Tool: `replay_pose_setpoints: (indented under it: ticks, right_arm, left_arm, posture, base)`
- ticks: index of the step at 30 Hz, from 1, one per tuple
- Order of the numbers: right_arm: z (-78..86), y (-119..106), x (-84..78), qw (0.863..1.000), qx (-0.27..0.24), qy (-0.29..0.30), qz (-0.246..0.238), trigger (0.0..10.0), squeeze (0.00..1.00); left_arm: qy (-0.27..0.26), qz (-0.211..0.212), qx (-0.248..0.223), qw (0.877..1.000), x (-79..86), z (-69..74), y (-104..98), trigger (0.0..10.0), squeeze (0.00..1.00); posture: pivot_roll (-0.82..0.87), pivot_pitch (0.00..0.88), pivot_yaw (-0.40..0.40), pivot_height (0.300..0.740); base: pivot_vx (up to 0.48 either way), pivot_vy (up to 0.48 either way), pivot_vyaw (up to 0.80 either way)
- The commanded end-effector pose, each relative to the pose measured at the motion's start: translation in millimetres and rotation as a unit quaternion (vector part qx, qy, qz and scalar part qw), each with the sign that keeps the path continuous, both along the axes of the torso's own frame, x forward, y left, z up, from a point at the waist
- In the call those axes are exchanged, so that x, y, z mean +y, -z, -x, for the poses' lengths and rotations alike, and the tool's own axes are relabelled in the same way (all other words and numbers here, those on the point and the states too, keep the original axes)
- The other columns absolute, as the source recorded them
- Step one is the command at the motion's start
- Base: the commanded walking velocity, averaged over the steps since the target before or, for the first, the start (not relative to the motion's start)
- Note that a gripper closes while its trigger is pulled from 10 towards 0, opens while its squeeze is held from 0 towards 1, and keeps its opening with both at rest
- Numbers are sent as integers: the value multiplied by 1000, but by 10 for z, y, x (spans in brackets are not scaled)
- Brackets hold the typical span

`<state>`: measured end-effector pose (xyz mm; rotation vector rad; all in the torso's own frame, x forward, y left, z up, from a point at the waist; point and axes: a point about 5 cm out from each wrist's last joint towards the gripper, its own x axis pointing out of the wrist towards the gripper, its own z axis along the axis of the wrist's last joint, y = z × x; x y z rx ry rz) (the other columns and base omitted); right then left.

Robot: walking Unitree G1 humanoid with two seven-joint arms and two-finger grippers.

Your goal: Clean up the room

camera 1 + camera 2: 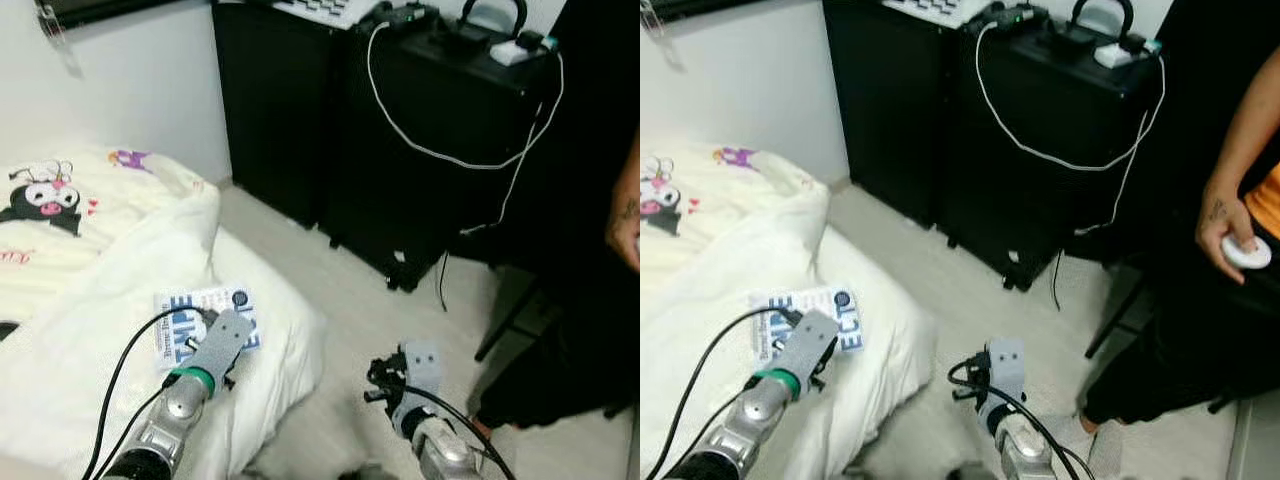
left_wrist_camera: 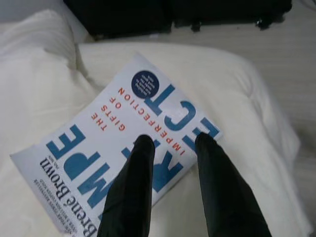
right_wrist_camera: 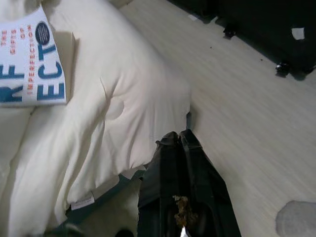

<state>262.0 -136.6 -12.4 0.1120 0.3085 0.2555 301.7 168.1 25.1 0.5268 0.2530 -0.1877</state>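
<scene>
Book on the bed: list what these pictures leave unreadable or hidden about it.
- Book: the left pincer, open, covers the middle of the big blue title in the left wrist view.
- In the right wrist view the frame edge cuts the cover.
- In the eye views the left arm overlaps it; small print is too blurred.

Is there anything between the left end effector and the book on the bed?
Nothing. In the left wrist view the left end effector hangs open directly over the book lying on the white duvet.
</scene>
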Motion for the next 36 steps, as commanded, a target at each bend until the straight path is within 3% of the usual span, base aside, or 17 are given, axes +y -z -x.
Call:
replay_pose_setpoints:
  ticks: [1, 4, 8, 9, 11, 12, 13, 15, 16, 17, 18, 24, 25, 36]
  right_arm:
    - [60, 56, -52, 1000, 13, 13, -2, 10000, 0]
    - [52, 50, -97, 1000, 12, 23, -5, 10000, 0]
    - [35, 30, -127, 999, 7, 31, -8, 10000, 0]
    - [-16, -24, -197, 999, -6, 49, -17, 10000, 0]
    - [-16, -24, -197, 999, -6, 49, -17, 10000, 0]
    - [-36, -47, -225, 998, -11, 56, -21, 10000, 0]
    - [-57, -70, -252, 998, -17, 62, -24, 10000, 0]
    - [-78, -94, -280, 997, -22, 68, -28, 10000, 0]
    - [-100, -120, -311, 996, -28, 75, -33, 10000, 0]
    - [-100, -120, -311, 996, -28, 75, -33, 10000, 0]
    - [-120, -145, -340, 995, -33, 82, -38, 10000, 0]
    - [-188, -234, -379, 992, -54, 96, -57, 10000, 0]
    - [-230, -300, -369, 990, -73, 96, -66, 10000, 0]
    - [-325, -479, -319, 985, -117, 80, -100, 10000, 0]
  left_arm:
    - [12, -36, 3, 999, -19, 23, 37, 10000, 0]
    - [11, -110, -15, 994, -10, 6, 36, 10000, 0]
    - [14, -142, -30, 989, -10, -6, 20, 10000, 0]
    - [27, -210, -46, 976, -12, -23, 12, 10000, 0]
    - [27, -210, -46, 976, -12, -23, 12, 10000, 0]
    - [32, -231, -50, 971, -13, -27, 10, 10000, 0]
    - [36, -245, -54, 967, -10, -31, 7, 10000, 133]
    - [38, -255, -56, 965, -6, -35, 4, 10000, 169]
    - [37, -265, -62, 962, 4, -41, -8, 10000, 639]
    - [37, -265, -62, 962, 4, -41, -8, 10000, 639]
    - [37, -271, -67, 960, 12, -47, -20, 10000, 1000]
    - [14, -282, -84, 956, 47, -72, -61, 10000, 1000]
    - [-14, -283, -99, 954, 70, -100, -104, 10000, 1000]
    - [-93, -297, -153, 938, 146, -152, -220, 10000, 1000]
  posture:
    - [72, 78, 20, 630]
    - [72, 78, 20, 615]
    - [69, 83, 24, 605]
    - [69, 83, 24, 595]
    - [69, 83, 24, 595]
    - [69, 83, 24, 590]
    - [65, 88, 27, 585]
    - [65, 88, 27, 580]
    - [65, 88, 27, 575]
    - [65, 88, 27, 575]
    - [65, 88, 27, 570]
    - [67, 95, 35, 555]
    - [65, 97, 37, 545]
    - [61, 105, 31, 540]
  base:
    - [0, 0, 0]
    - [0, 0, 0]
    - [0, 0, 0]
    - [0, 0, 0]
    - [0, 0, 0]
    - [0, 0, 0]
    - [0, 0, 0]
    - [0, 0, 0]
    - [0, 0, 0]
    - [0, 0, 0]
    - [0, 0, 0]
    - [0, 0, 0]
    - [0, 0, 0]
    - [0, 0, 0]
